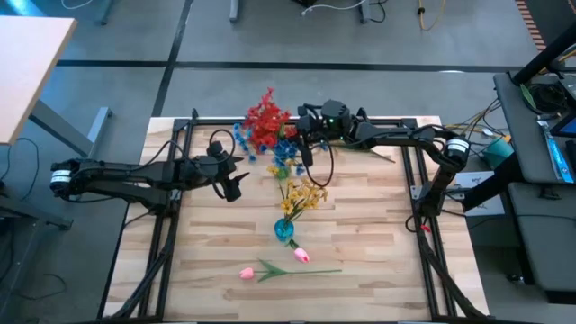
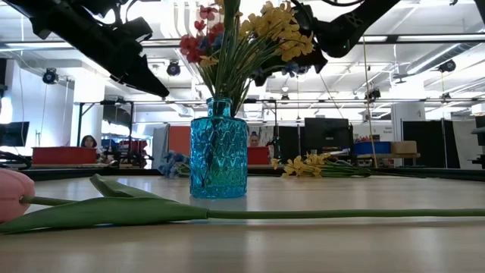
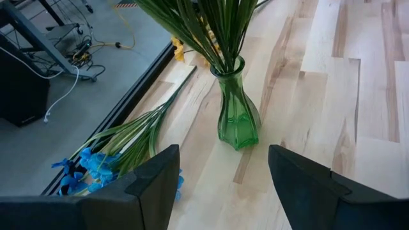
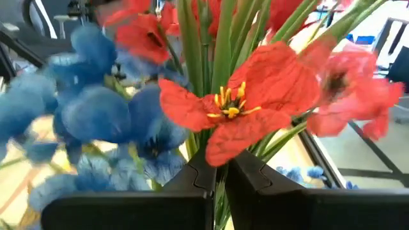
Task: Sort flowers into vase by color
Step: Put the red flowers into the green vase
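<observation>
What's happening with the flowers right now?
Right end effector shut on red flowers. Left end effector open, facing green vase. One pink tulip lies loose.

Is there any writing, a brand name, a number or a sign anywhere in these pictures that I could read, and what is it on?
None that can be read.
The blue vase shows only a moulded diamond pattern, no lettering.
The green vase is plain glass.
The wooden table carries no label.
Boxes and screens in the room behind are too far off and too small to read.

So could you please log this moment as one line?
right gripper: shut on red flowers | left gripper: open, empty | pink tulips: one on table
</observation>
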Robot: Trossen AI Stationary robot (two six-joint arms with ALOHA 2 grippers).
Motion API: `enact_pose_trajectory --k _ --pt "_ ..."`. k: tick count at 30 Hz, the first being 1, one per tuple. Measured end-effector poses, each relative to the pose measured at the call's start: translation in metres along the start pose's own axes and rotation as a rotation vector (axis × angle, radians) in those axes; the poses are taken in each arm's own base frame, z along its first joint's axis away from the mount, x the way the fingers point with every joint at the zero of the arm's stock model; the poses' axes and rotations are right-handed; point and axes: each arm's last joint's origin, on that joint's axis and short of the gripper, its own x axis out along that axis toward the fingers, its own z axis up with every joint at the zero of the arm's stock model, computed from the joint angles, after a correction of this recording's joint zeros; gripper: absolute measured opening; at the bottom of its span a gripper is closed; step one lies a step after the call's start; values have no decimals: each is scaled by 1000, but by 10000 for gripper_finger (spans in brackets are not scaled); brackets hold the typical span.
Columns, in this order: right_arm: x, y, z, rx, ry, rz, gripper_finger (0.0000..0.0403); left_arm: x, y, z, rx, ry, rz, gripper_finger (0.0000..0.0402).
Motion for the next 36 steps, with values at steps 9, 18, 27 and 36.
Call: enact_pose_trajectory --k 9,18,27,36 --pt "0 1 -1 -15 9 3 13 0 0 0 0 0 0 223" --pt "1 1 -6 -33 53 11 13 0 0 0 0 0 0 223" --pt "0 2 -11 -31 97 19 13 0 0 0 -1 0 0 223" --pt "0 2 -10 -29 89 17 13 0 0 0 -4 0 0 223"
